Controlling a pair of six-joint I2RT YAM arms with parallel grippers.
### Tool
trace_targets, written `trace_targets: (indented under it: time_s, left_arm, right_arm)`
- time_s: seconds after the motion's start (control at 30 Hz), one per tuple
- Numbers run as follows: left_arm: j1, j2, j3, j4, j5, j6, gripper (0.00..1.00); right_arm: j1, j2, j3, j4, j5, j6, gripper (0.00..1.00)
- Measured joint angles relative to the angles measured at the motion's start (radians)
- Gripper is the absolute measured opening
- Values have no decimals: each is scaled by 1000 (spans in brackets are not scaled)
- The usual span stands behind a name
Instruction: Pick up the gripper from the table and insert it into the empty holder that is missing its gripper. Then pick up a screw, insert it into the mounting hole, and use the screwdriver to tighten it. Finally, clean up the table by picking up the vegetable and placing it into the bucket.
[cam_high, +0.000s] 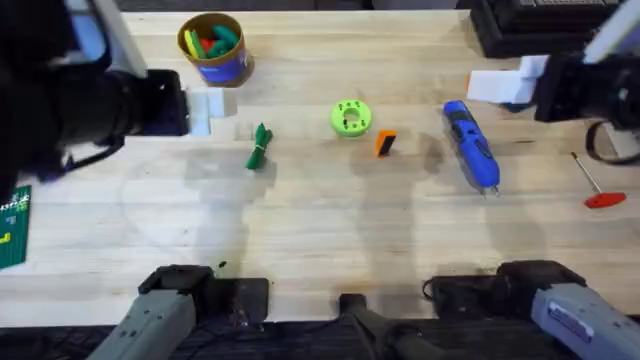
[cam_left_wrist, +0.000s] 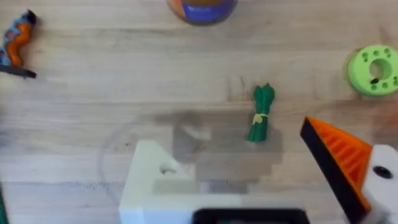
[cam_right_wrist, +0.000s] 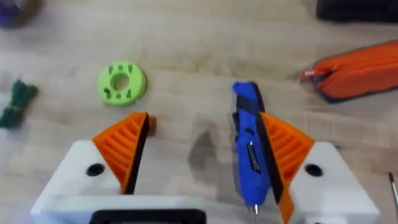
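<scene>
the gripper (cam_high: 386, 144), a small orange ridged wedge, lies on the wooden table (cam_high: 320, 230) just beside the lime-green disc (cam_high: 350, 117), on the side toward the arm bases. the screwdriver (cam_high: 471, 145) lies flat to the disc's right, beyond the orange piece, and a thin rod with a red handle (cam_high: 598, 186) lies farther out still. the vegetable (cam_high: 260, 147) rests left of the disc, and the bucket (cam_high: 213, 46) stands beyond it near the far edge, toy pieces inside.

the empty holder (cam_left_wrist: 155, 180) is the bare white mount of the left pincer (cam_left_wrist: 249, 171); its partner mount carries an orange tip, and the two stand apart above the table, with the vegetable between them in the left wrist view. the right pincer (cam_right_wrist: 205, 149) hangs over the screwdriver, both orange pads spread wide and clamped on nothing.
</scene>
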Motion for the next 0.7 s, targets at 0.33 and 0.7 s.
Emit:
trace_targets:
  time_s: [0.33,0.7]
  left_arm:
    - [0,241,54,-37,0,0,986]
    - [-37,386,55,-52,6,0,986]
  right_arm:
    - [0,160,87,-113,-3,-28,978]
    - [0,160,89,-113,-3,-28,978]
